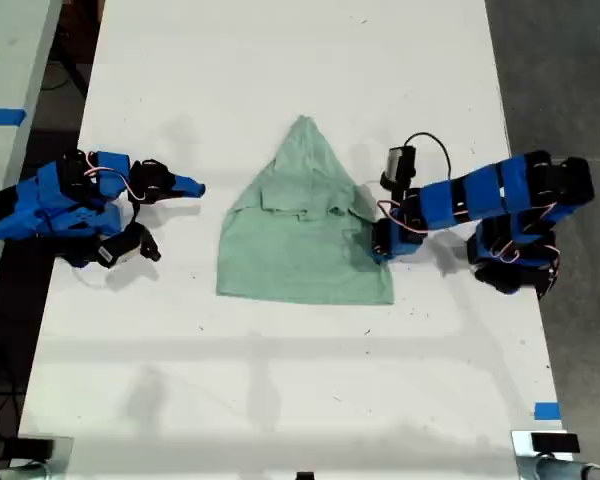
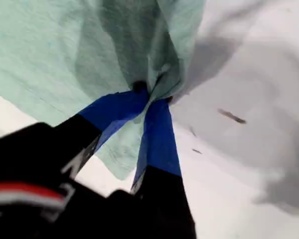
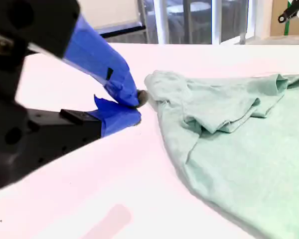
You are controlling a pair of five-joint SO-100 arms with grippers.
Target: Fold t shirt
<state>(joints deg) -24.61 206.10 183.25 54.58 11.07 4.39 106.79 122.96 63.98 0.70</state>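
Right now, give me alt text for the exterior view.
A pale mint t shirt lies on a white table, sleeves folded in. My first claw pinches its edge on the exterior view's right; my second claw sits shut, apart, on the left.

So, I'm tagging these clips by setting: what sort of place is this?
Most likely a robotics lab or workshop, not a home. A long white table carries only the t shirt, blue tape markers sit at its edges, and large windows show behind in the second wrist view.
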